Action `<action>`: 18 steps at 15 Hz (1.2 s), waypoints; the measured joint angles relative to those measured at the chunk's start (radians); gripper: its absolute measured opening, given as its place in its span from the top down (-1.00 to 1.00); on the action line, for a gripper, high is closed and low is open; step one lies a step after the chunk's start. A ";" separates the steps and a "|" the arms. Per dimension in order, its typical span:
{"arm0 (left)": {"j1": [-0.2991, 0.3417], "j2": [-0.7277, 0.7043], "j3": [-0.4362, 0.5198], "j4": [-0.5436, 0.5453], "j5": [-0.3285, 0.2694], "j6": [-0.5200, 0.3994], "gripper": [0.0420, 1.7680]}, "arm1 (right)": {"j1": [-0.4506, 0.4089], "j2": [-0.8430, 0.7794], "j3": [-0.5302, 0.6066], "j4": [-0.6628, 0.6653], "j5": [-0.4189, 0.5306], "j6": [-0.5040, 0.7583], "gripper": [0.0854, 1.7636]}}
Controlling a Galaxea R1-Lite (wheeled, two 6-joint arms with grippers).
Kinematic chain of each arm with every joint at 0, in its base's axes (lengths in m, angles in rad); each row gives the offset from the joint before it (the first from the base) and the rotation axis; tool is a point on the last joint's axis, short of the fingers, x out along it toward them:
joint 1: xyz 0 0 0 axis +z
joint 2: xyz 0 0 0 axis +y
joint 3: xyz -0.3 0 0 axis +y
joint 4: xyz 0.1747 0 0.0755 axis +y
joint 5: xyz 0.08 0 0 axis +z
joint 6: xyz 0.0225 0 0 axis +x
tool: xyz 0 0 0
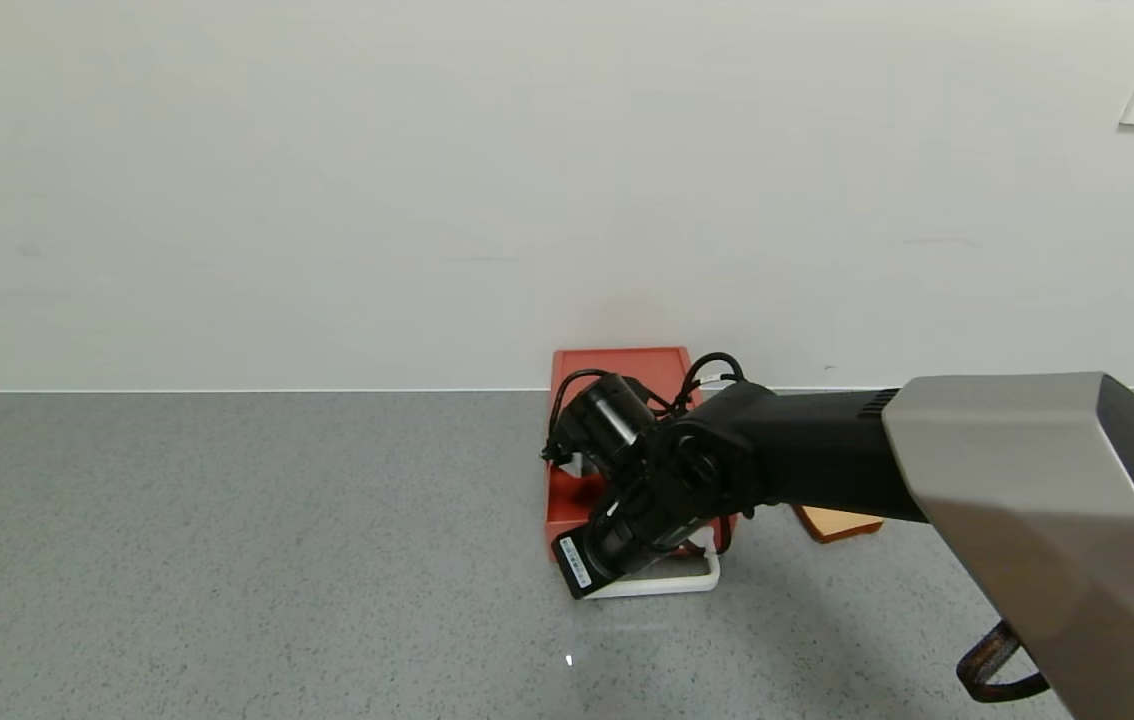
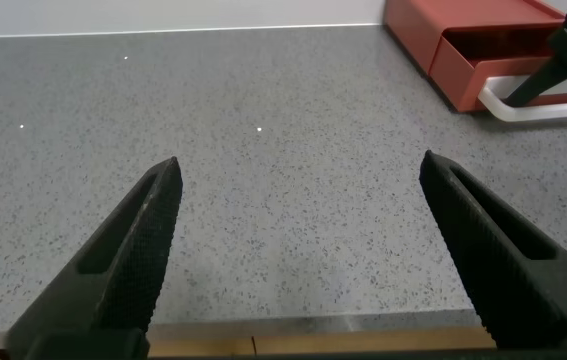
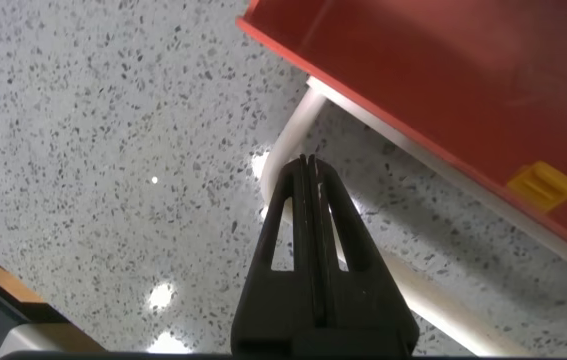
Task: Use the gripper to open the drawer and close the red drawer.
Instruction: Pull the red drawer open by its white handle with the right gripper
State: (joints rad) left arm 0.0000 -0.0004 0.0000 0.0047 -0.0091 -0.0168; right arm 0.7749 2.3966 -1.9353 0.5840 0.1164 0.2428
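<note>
Hooking the white handle (image 3: 293,120) with my right gripper (image 3: 308,175), jaws clenched inside its loop.
Red drawer (image 1: 617,370) sits at the surface's (image 1: 227,560) far edge, tray slid partly out; opening looks nearly done, closing remains. Left gripper (image 2: 298,245) idles near the front edge, jaws released.

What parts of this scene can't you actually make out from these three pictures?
- Head view: the right gripper and its arm cover most of the red drawer and its white handle.
- Head view: the arm hides most of the tan slice.
- Right wrist view: the drawer's tray interior runs off the frame edge.
- Left wrist view: the left gripper hangs open; the drawer is cut off.
</note>
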 joint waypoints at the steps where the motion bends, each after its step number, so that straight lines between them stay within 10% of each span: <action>1: 0.000 0.000 0.000 0.000 0.000 -0.001 -0.94 | 0.004 -0.005 0.010 -0.001 0.000 0.000 0.96; 18: 0.000 0.000 0.000 0.000 0.000 -0.002 -0.94 | 0.077 -0.085 0.175 0.000 -0.003 0.103 0.96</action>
State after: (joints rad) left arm 0.0000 -0.0004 0.0000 0.0047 -0.0091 -0.0191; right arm 0.8523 2.3119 -1.7606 0.5838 0.1134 0.3462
